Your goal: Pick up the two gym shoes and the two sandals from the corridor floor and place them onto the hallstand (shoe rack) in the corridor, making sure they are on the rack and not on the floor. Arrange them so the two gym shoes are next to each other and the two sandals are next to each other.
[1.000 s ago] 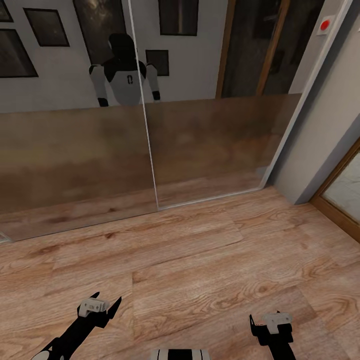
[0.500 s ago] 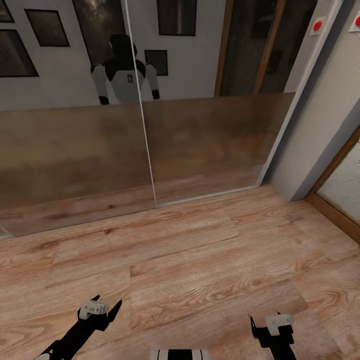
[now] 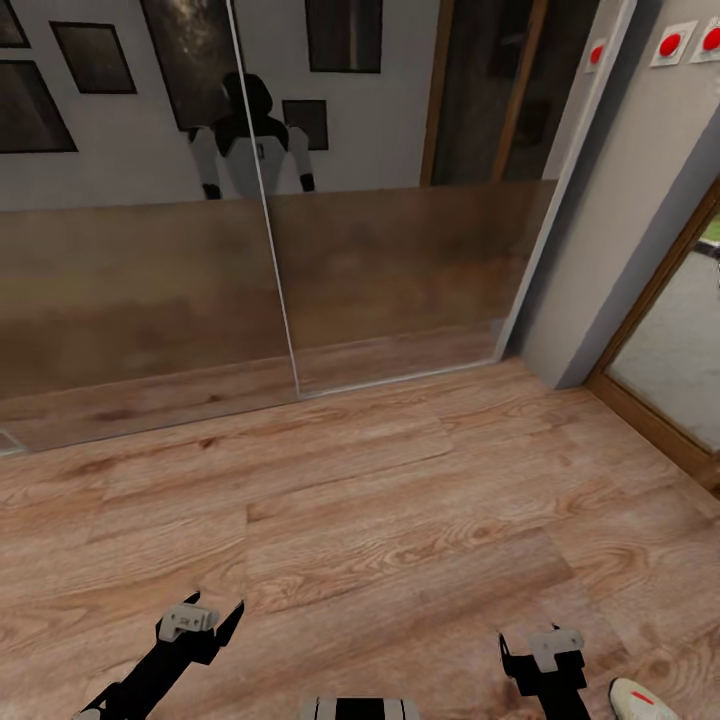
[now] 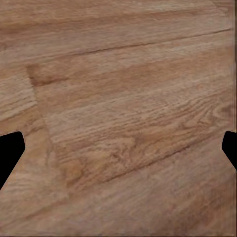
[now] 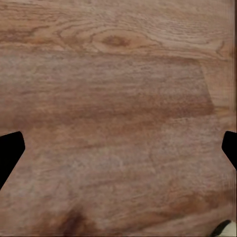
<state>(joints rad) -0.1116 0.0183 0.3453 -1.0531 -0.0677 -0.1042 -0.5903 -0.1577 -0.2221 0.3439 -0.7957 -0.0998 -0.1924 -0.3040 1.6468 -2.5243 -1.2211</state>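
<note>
The white toe of one gym shoe [image 3: 641,700] pokes into the head view's bottom right corner, lying on the corridor floor [image 3: 380,520] just right of my right gripper [image 3: 541,652]. A sliver of the gym shoe [image 5: 225,229] also shows at the right wrist view's edge. My right gripper [image 5: 118,148] is open over bare planks. My left gripper [image 3: 200,622] hangs low at the left, and the left wrist view shows that gripper [image 4: 118,148] open above the floor with nothing between its fingers. The sandals, the other gym shoe and the hallstand are out of view.
A mirrored sliding wall [image 3: 270,290] runs across ahead, reflecting the robot and framed pictures. A grey wall corner [image 3: 610,250] with red buttons [image 3: 668,44] stands at the right, beside a wood-framed glass door [image 3: 670,350].
The right side of the picture has shifted left and the wall's base up, so the camera has moved back and somewhat to the right. The gym shoe's toe and more of the door have come into view. Both grippers hold the same pose.
</note>
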